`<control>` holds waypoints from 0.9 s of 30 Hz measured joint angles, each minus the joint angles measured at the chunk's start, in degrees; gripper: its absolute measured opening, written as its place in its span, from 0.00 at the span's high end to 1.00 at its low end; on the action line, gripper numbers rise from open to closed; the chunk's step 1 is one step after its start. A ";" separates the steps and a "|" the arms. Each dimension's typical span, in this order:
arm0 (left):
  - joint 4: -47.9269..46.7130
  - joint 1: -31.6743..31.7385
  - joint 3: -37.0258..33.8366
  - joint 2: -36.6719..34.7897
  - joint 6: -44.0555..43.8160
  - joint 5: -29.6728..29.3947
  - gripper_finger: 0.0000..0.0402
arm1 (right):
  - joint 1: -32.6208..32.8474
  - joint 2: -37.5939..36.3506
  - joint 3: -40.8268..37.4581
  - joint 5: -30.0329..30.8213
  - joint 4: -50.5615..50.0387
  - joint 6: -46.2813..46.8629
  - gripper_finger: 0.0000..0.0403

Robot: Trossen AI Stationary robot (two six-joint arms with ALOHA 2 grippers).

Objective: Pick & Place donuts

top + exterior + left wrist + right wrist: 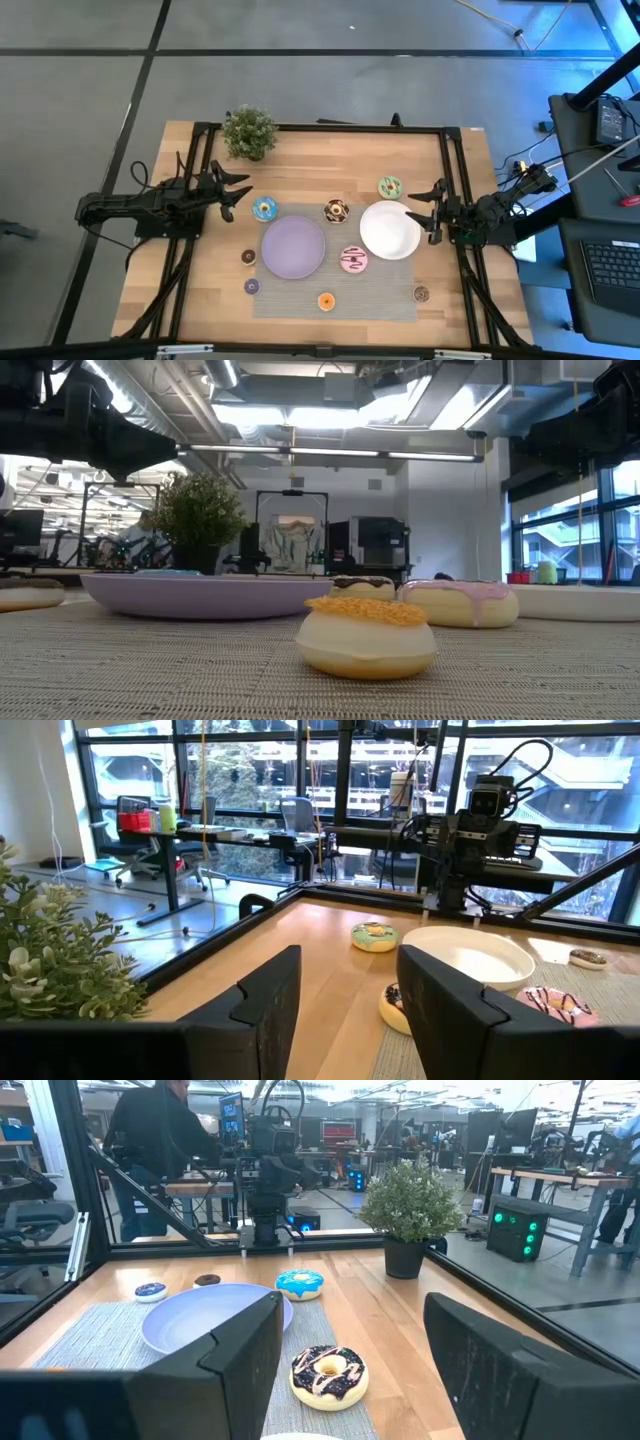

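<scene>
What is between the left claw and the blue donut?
Nothing that shows. The left gripper, open, hangs at the table's left side, and the blue donut lies just past it on bare wood. The lilac plate sits beyond the donut, and the potted plant stands off to the side.

pale wood table (200, 290), ribbed woven grey mat (385, 300).

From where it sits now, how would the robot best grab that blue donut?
Probably from straight above, one finger in the hole and one outside, pinching the ring. The blue donut lies flat on bare wood, clear of the lilac plate. The left pincer, open and just beside it, is nearest; the right pincer waits by the white plate.
</scene>
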 joint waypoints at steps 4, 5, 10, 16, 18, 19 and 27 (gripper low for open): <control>0.00 0.02 -0.02 0.00 -0.01 -0.01 0.60 | 0.00 0.00 0.00 0.00 0.00 -0.07 0.40; -0.02 0.02 -0.01 0.00 0.00 -0.02 0.60 | 0.00 0.00 -0.02 0.01 0.02 -0.03 0.40; 0.00 0.01 -0.01 0.00 -0.01 -0.01 0.59 | 0.00 0.01 0.00 0.01 0.02 -0.04 0.40; -0.01 0.00 0.00 0.00 -0.02 -0.02 0.60 | -0.01 0.00 0.00 -0.56 0.16 0.36 0.40; -0.02 0.02 0.00 0.00 -0.02 0.00 0.60 | -0.02 0.00 0.00 -2.04 0.28 2.08 0.40; -0.01 0.00 -0.02 0.00 -0.01 -0.01 0.60 | -0.02 0.01 -0.02 -3.01 0.45 3.17 0.40; 0.00 0.00 -0.02 0.00 -0.02 -0.02 0.60 | -0.37 0.02 0.41 -7.54 5.91 -2.77 0.40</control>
